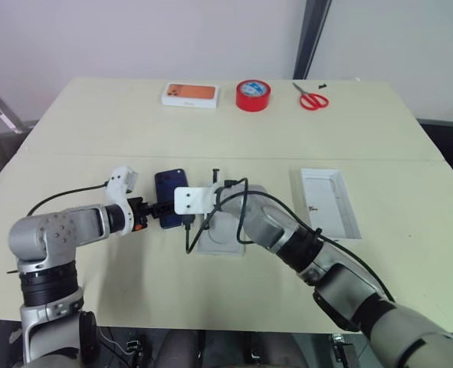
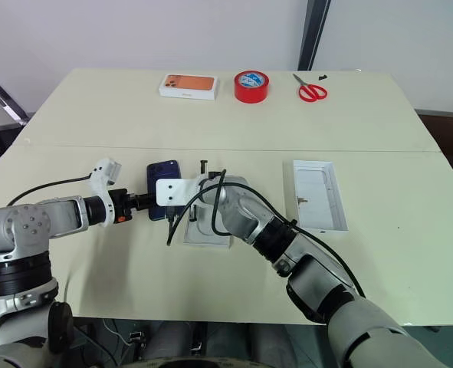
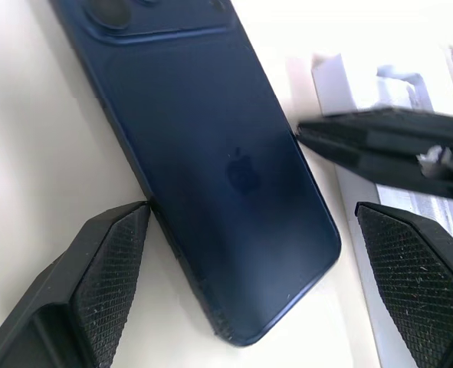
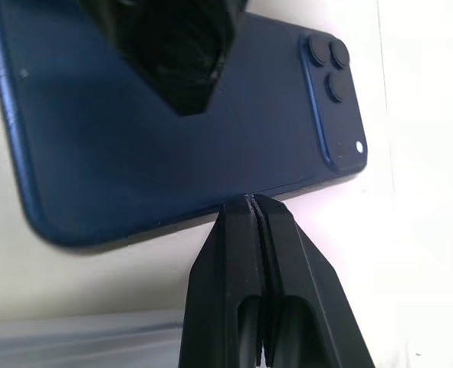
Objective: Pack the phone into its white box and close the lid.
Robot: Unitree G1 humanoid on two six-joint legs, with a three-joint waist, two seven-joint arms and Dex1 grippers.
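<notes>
The phone [image 1: 171, 193], dark navy blue, lies back up on the table with its camera bump at the far end. My left gripper [image 3: 253, 211] is open, its two fingers standing either side of the phone's near end. My right gripper [image 4: 251, 201] is shut with nothing in it, and its tips touch the phone's long right edge. The white box [image 1: 329, 203], a shallow tray with a raised rim, lies open on the table well to the right of the phone. A second pale flat box piece [image 1: 215, 244] lies under my right arm, right beside the phone.
At the back of the table are a white box with an orange picture [image 1: 189, 94], a red tape roll [image 1: 253, 95] and red scissors [image 1: 312, 99]. A black cable [image 1: 234, 207] loops over my right wrist.
</notes>
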